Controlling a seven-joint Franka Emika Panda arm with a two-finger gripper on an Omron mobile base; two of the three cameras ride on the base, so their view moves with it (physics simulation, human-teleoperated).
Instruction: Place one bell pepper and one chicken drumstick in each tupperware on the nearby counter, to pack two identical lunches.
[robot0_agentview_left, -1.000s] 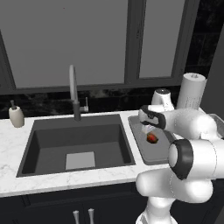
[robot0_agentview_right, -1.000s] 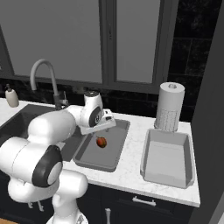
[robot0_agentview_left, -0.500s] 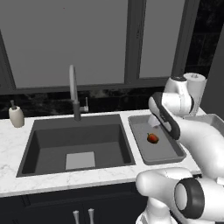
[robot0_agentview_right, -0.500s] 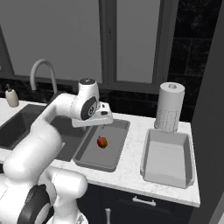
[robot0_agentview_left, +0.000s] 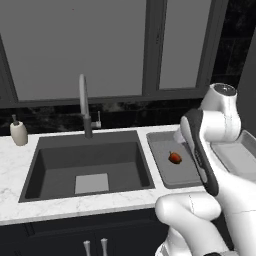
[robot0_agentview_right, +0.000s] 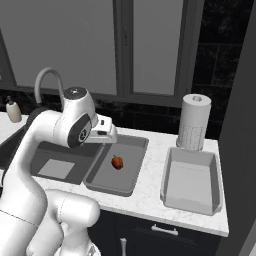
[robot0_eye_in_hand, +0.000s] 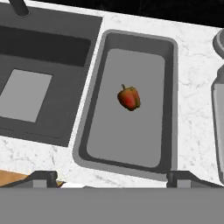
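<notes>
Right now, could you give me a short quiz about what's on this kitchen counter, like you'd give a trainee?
1. True or false: the tub beside the sink holds a red bell pepper.
2. Which tub is empty? A) the one by the sink B) the one in front of the paper towel roll
3. Fill in: the gripper hangs above the tub with the pepper, with its fingertips spread and ____ between them.

Key
1. True: the pepper lies alone near the middle of that tub.
2. B
3. nothing
</notes>
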